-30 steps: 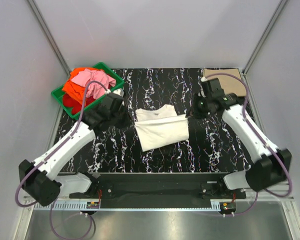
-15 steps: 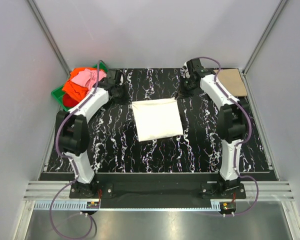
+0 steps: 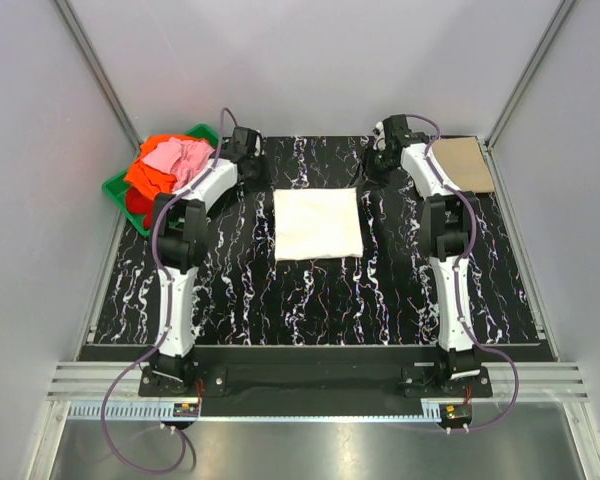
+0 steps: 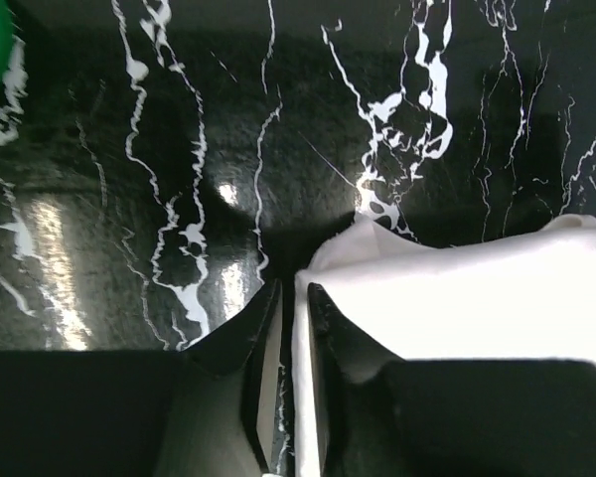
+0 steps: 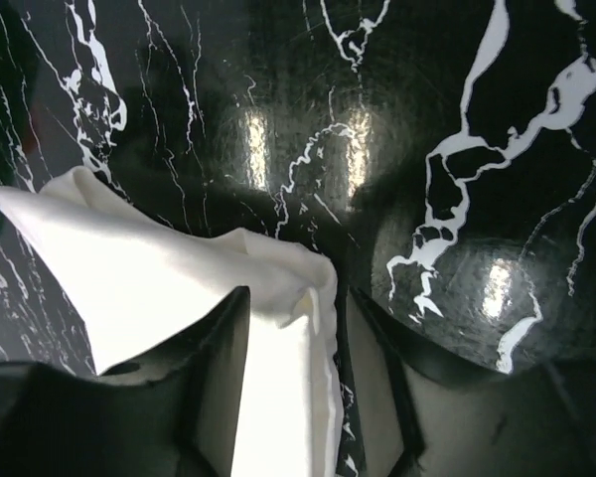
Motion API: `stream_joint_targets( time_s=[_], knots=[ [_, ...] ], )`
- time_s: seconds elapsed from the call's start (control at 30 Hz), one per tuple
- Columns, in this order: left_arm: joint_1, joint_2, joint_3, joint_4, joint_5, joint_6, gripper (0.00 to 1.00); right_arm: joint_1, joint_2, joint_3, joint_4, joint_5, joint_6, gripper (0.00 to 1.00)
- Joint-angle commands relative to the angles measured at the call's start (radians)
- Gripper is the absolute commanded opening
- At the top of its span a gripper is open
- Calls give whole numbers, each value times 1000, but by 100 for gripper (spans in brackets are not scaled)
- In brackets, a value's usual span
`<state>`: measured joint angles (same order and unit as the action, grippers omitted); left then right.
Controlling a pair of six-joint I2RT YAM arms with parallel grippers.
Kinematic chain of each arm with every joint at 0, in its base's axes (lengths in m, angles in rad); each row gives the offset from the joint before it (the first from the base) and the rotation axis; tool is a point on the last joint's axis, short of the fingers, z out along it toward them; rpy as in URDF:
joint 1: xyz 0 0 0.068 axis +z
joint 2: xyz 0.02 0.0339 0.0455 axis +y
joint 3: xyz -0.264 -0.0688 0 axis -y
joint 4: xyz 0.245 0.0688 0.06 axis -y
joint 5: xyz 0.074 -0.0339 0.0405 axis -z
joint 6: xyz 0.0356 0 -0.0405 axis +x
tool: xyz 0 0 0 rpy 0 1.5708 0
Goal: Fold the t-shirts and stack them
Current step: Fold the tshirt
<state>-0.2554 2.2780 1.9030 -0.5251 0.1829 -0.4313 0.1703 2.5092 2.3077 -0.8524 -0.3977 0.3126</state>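
A white t-shirt lies folded into a flat square in the middle of the black marbled table. My left gripper is at its far left corner. In the left wrist view the jaws stand slightly apart, open, with the cloth edge lying loose between them. My right gripper is at the far right corner. In the right wrist view it is open wider, and the rumpled white corner rests between its fingers. A folded tan t-shirt lies at the far right.
A green crate at the far left holds pink, orange and red shirts heaped together. Grey walls close in the table on three sides. Both arms stretch straight from their bases to the far edge.
Both arms have swung out to the far side, drawing the white shirt flat into a square. Both grippers, shut on its corners before, have now opened.
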Motion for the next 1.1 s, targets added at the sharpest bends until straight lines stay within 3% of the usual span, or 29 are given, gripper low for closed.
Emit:
stream_joint_targets(
  time_s=[0.0,0.03,0.13,0.2,0.33,0.53,0.73,0.87,0.97,1.07],
  knots=[
    [10,-43,112,8,-48,55,25,-17,-39,104,-59,-12,-17,53],
    [10,-58,110,7,-52,58,33,-17,-61,88,-62,2,-15,52],
    [-7,-135,59,11,-48,65,40,-15,-174,-26,-59,-16,14,45],
    [-30,-166,13,11,10,77,41,-9,-217,-146,-2,-73,29,32],
    [-58,-150,-42,33,85,69,40,6,-273,-317,191,-199,69,19],
    [-58,-28,-25,39,110,77,37,5,-153,-252,193,-242,62,19],
    [-45,112,86,36,118,91,37,-2,-1,-124,194,-222,62,19],
    [-38,178,206,33,92,101,37,-41,82,17,167,-239,94,25],
    [-31,143,235,33,116,80,37,-58,74,105,100,-241,80,29],
    [-35,48,220,33,127,71,39,-58,-25,63,98,-230,74,36]
  ],
)
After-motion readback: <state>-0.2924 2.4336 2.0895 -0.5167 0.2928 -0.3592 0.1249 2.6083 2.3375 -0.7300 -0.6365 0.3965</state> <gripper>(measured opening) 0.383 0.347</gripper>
